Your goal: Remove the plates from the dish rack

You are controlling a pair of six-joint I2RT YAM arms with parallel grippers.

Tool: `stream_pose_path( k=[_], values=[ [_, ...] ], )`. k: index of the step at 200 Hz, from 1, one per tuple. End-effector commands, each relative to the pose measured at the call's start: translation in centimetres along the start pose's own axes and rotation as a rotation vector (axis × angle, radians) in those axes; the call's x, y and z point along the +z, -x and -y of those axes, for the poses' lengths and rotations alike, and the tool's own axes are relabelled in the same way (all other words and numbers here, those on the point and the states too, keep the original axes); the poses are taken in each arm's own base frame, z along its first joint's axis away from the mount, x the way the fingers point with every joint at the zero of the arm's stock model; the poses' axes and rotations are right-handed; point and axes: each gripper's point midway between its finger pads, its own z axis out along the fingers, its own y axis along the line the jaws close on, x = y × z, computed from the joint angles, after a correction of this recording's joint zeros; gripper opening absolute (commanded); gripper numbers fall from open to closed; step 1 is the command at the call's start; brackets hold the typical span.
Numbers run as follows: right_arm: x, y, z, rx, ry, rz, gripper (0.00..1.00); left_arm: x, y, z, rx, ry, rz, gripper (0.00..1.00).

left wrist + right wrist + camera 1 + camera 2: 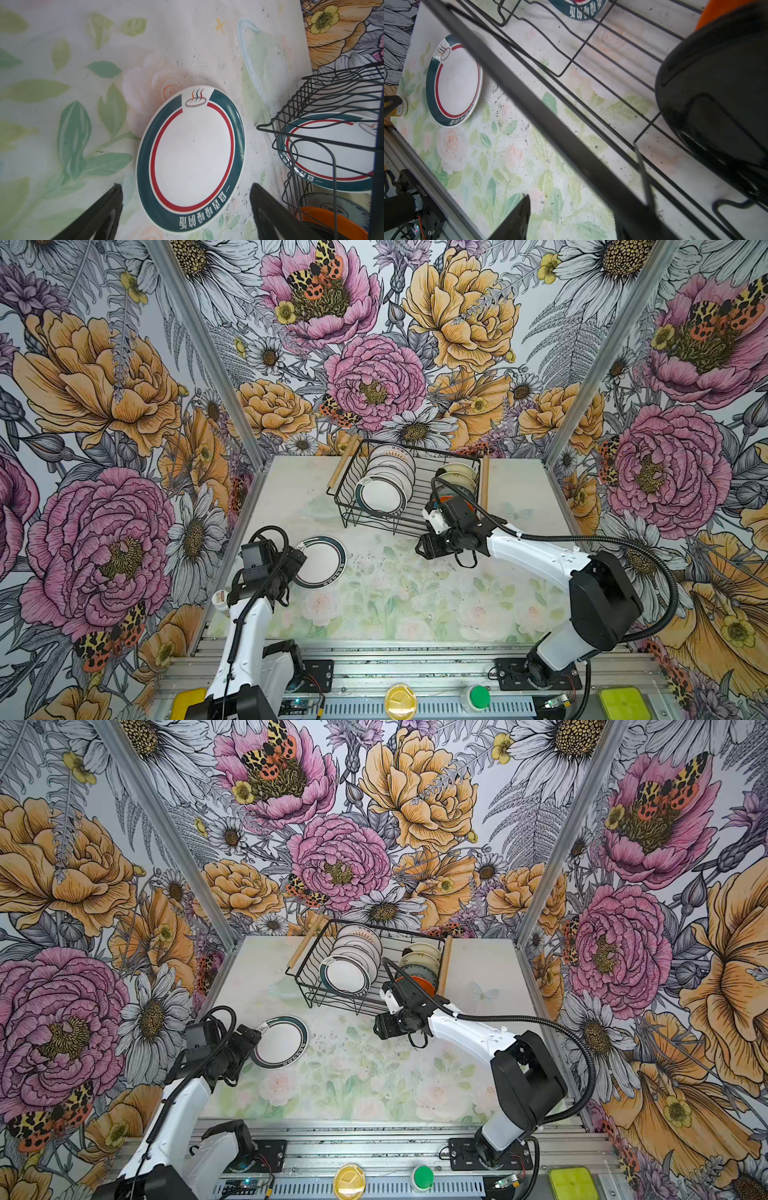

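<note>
In both top views the dish rack [422, 489] [388, 969] sits at the far middle of the floral table [395, 593], slightly askew. My left claw [297, 561] hangs well in front of the rack and off to its left, at the left edge of a green-rimmed plate [322, 562] [282, 1042] lying flat and face up on the table. My right claw [422, 549] is at the rack's near edge, toward its right end. Inside the rack, plates stand on edge in two rows. A second green-rimmed plate [381, 495] leads the left row, while cream plates [457, 475] and an orange plate [420, 982] stand in the right row, partly behind my right wrist.

From my left wrist, my fingers [112, 207] stand wide apart and hold nothing. The green-rimmed plate [193, 162] lies just beyond the tips. Its near rim falls between them and touches neither that I can see. The rack [311, 97] stands beside the plate, a little apart.

From my right wrist, one finger [521, 216] shows plainly. The other is mostly behind the rack's rim wire [550, 116]. Bare table shows in the gap, so this claw is apart and empty. A black plate [716, 104] stands in the rack close by, outside the gap. The flat green-rimmed plate [454, 83] lies well away from this claw, out on the table.
</note>
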Motion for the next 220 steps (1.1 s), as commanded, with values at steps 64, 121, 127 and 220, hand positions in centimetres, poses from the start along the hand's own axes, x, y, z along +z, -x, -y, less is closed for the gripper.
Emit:
stream_pose_path(
  k=[64,121,127,220],
  values=[
    [-5.2,0.7,-5.1,-0.159,0.257,0.057,0.66,-0.3,0.6,1.3,0.035,-0.023,-0.008,0.99],
    [-11.7,4.9,-9.5,-0.316,0.325,0.253,0.71,-0.5,-0.1,3.5,0.083,-0.072,-0.046,0.99],
    [-12.2,5.8,-9.5,-0.328,0.307,0.278,0.71,-0.5,-0.3,3.8,0.096,-0.075,-0.053,0.99],
    [-5.9,19.5,-4.9,-0.306,0.064,0.363,0.67,-1.6,-3.4,8.8,0.284,-0.138,-0.106,0.99]
  ],
)
